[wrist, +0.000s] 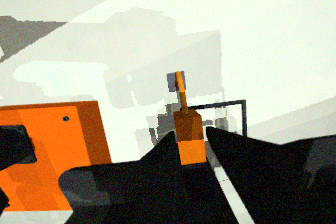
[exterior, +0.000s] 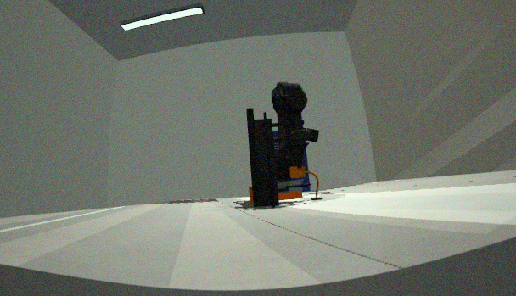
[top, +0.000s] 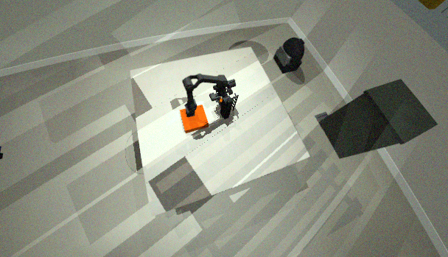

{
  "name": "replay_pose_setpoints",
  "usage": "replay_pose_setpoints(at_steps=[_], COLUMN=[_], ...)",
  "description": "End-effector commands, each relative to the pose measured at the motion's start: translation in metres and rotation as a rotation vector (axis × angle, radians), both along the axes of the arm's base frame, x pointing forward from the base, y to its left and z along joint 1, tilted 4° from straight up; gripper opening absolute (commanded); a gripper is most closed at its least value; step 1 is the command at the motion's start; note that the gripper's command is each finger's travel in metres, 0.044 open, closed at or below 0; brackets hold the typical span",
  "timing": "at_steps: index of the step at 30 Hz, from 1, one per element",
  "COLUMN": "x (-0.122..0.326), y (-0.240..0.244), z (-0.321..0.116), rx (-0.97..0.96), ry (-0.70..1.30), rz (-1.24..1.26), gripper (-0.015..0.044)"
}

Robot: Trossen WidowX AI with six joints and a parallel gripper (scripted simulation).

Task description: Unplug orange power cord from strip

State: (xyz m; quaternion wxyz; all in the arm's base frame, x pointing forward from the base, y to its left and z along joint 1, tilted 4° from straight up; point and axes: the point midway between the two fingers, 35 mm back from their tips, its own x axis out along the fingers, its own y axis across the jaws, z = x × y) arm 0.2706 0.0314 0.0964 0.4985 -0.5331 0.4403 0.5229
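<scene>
Orange, block-shaped plug (top: 221, 99) (exterior: 297, 171) (wrist: 191, 151) sits against the upright black power strip (top: 225, 110) (exterior: 264, 164), apparently plugged in; a thin orange cord (exterior: 317, 182) (wrist: 183, 101) curves from its back down to the desk (top: 236, 143) (exterior: 229, 245) (wrist: 289, 50). The black gripper (top: 220, 96) (exterior: 298, 163) (wrist: 190, 133) has its fingers partly apart, one each side of the plug; whether they press on it, I cannot tell. Gripping seems the step in hand. Next calls for a firm squeeze, then a straight pull away from the strip. The plug looks boxy, with a darker and a brighter orange face.
</scene>
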Motion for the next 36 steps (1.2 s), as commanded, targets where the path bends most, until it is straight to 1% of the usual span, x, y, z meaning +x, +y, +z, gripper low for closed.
replay_pose_setpoints(at_steps=[1, 2, 10, 36], x=[0.000, 0.000, 0.000, -0.003], y=[0.000, 0.000, 0.000, 0.038], z=[0.000, 0.000, 0.000, 0.002], rx=[0.000, 0.000, 0.000, 0.005], ry=[-0.001, -0.001, -0.001, 0.001], rz=[0.000, 0.000, 0.000, 0.003], gripper=[0.0081, 0.0055, 0.0002, 0.0000])
